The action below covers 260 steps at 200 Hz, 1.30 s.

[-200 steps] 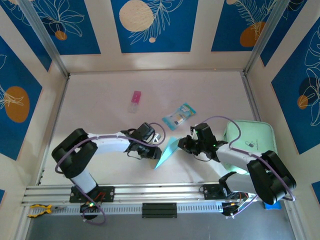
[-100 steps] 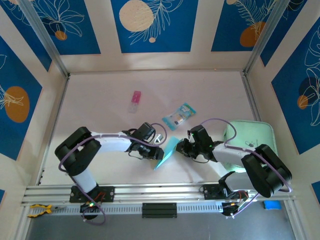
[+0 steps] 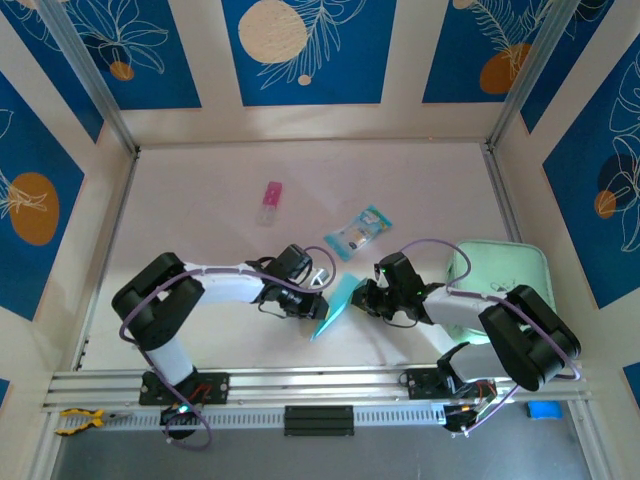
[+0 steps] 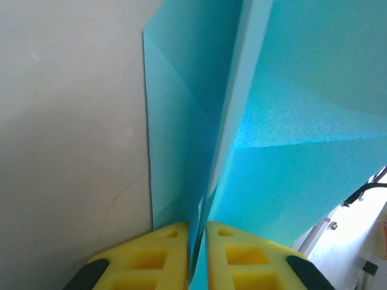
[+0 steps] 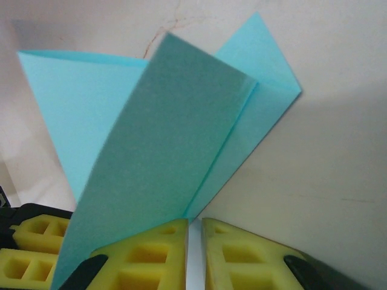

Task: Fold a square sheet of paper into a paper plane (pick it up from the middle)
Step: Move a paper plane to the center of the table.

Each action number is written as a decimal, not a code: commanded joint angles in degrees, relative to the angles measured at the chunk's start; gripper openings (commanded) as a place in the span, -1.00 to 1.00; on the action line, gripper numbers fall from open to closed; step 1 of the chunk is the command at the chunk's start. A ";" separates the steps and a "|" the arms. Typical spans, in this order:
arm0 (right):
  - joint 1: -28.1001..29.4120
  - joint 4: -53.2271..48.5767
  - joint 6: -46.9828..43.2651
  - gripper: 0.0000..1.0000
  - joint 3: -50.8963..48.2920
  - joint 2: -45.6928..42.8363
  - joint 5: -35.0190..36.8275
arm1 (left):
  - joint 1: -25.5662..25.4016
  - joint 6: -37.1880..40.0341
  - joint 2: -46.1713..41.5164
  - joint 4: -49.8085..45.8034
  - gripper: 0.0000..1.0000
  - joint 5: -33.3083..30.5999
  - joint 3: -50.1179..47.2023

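Observation:
The square sheet of paper (image 3: 335, 305) is light blue and folded into a slim pointed shape with a centre crease. It stands tilted on edge between my two grippers, near the table's front middle. My left gripper (image 3: 311, 301) presses in from the left. In the left wrist view its yellow fingers (image 4: 151, 260) are shut on the paper's folded layers (image 4: 278, 121). My right gripper (image 3: 366, 297) holds the other side. In the right wrist view the paper (image 5: 163, 139) fans up from the crease, which ends at the narrow slit of my right gripper (image 5: 195, 226).
A teal-and-clear packet (image 3: 358, 233) lies just behind the paper, and a small pink object (image 3: 270, 202) lies farther back left. A mint-green pad (image 3: 505, 280) sits at the right under the right arm. A metal rail (image 3: 320, 385) runs along the near edge.
The left gripper's jaws have closed onto the paper. The right gripper has lowered a little. The paper now stands narrower and more on edge.

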 commanded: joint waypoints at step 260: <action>9.29 -1.28 3.67 0.01 10.51 -1.04 2.34 | -0.54 2.25 -14.41 -11.48 -1.00 -22.95 -2.29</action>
